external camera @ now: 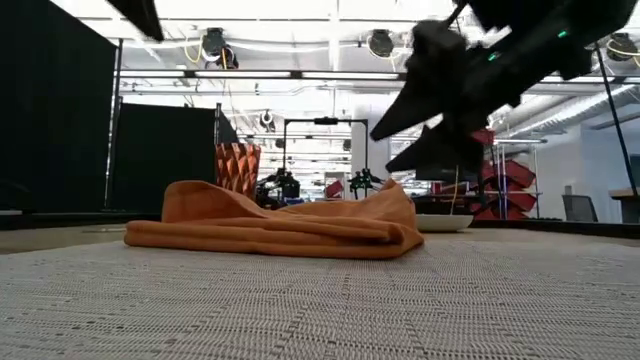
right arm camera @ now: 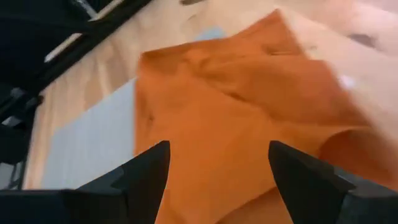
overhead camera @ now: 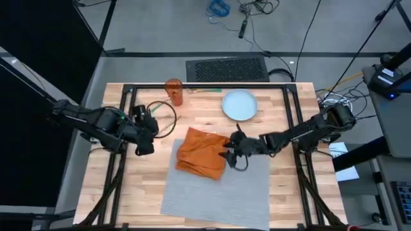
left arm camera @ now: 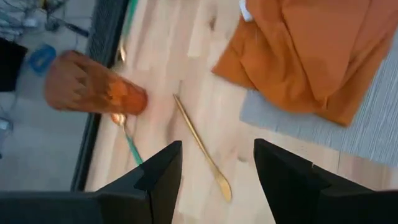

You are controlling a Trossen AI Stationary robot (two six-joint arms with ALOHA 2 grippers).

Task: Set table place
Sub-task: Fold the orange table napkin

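Right gripper (overhead camera: 230, 153): fingers spread, empty, just above the napkin's right edge.
Left gripper (overhead camera: 144, 138): fingers spread, empty, waiting beside the mat's corner.
Napkin (overhead camera: 201, 153): soft orange cloth, crumpled, on the placemat's far end.
Placemat (overhead camera: 218, 189): flat grey weave, rectangular, on the wooden table (overhead camera: 144, 186).
Plate (overhead camera: 239, 104): round, pale, behind the mat.

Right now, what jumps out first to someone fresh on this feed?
The crumpled orange napkin lies across the far edge of the grey placemat. The right gripper hangs over the napkin's right edge, jaws open. The left gripper waits open over bare table, left of the napkin.
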